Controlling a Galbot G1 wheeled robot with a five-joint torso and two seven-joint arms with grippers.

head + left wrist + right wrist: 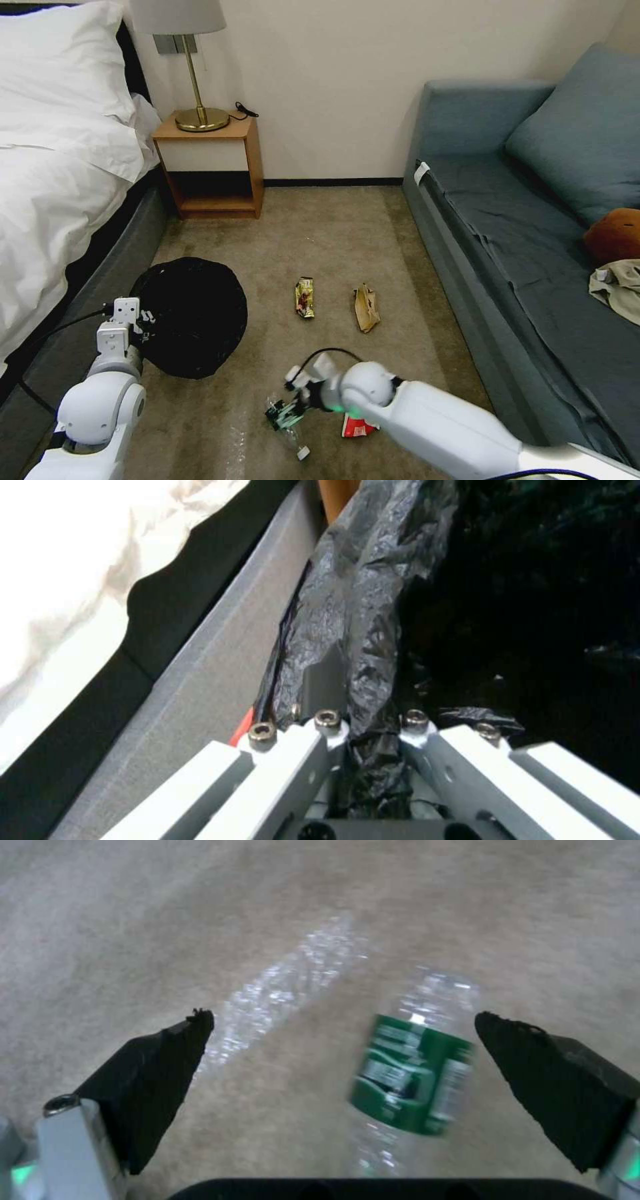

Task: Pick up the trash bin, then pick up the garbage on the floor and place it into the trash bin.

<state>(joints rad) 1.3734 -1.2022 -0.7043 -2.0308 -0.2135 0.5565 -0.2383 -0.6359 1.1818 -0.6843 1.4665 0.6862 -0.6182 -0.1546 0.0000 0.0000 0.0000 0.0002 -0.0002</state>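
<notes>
The trash bin (pixel 193 317), lined with a crinkly black bag, is at my left beside the bed. My left gripper (pixel 145 327) is shut on its near rim, and the left wrist view shows the fingers (pixel 320 730) pinching the bag's folded edge (pixel 360 645). The clear bottle (pixel 288 419) with a green label lies on the carpet. My right gripper (pixel 283 412) hangs open over it, the bottle (pixel 413 1075) between the black pads (pixel 160 1060). A red-white wrapper (pixel 357 427) peeks out from under my right arm. Farther off lie a gold-brown wrapper (pixel 305 297) and crumpled brown paper (pixel 367 308).
A bed (pixel 60 173) with white linen runs along the left. A wooden nightstand (pixel 213 167) with a lamp stands at the back wall. A blue-grey sofa (pixel 520 233) fills the right side. Beige carpet (pixel 333 233) lies between them.
</notes>
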